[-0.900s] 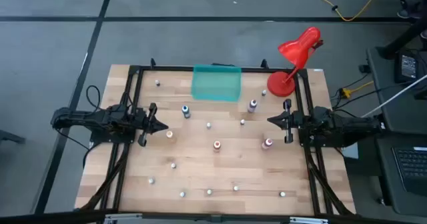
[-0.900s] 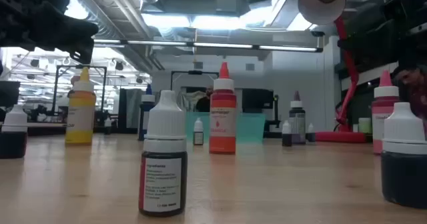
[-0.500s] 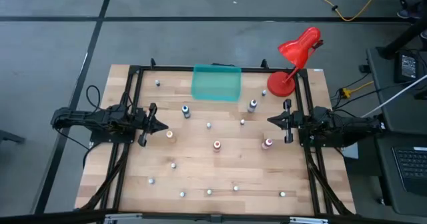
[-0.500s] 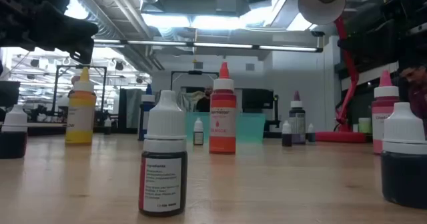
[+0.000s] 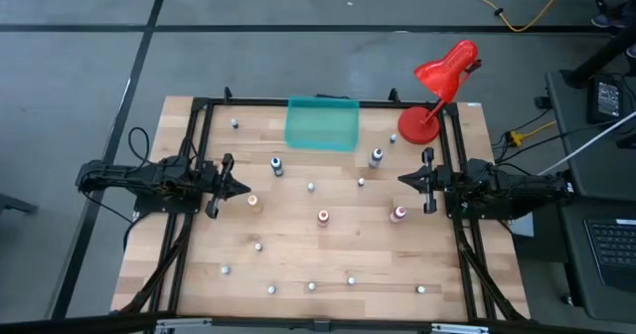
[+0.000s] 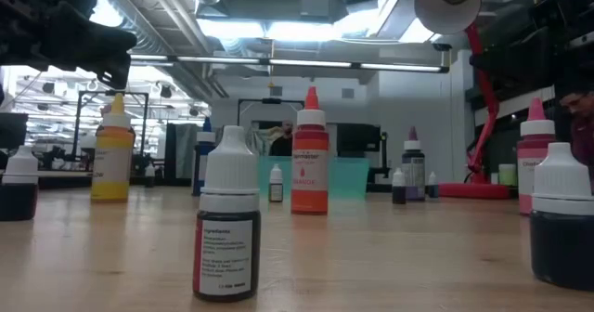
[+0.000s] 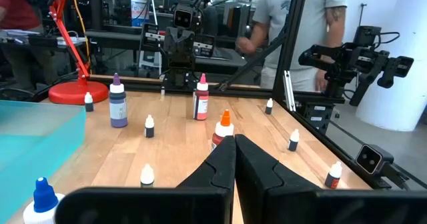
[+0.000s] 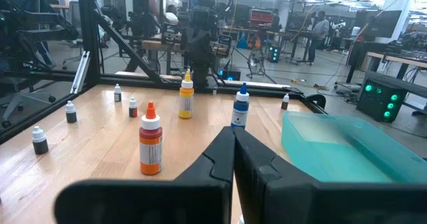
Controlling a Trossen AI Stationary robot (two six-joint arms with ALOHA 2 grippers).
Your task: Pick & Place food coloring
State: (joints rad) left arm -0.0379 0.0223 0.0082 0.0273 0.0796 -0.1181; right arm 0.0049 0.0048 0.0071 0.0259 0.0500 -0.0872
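Observation:
The food coloring bottles stand upright on their bases, scattered over the wooden table. The taller ones are yellow-orange (image 5: pixel 252 202), red-orange (image 5: pixel 323 216), pink (image 5: pixel 399 213), blue (image 5: pixel 277 165) and purple (image 5: pixel 376 156). Several small white-capped ones (image 5: pixel 311 286) stand around them. My left gripper (image 5: pixel 238 187) hovers shut at the table's left side, just left of the yellow-orange bottle; its wrist view shows the fingers (image 7: pixel 233 141) closed together. My right gripper (image 5: pixel 405 180) hovers shut at the right side, above the pink bottle, its fingers (image 8: pixel 233 134) closed too. Neither touches a bottle.
A teal translucent box (image 5: pixel 322 123) sits at the far middle of the table. A red desk lamp (image 5: pixel 437 85) stands on the far right corner. A black frame (image 5: pixel 199 105) runs around the table. A person (image 7: pixel 300 24) stands beyond the table's right side.

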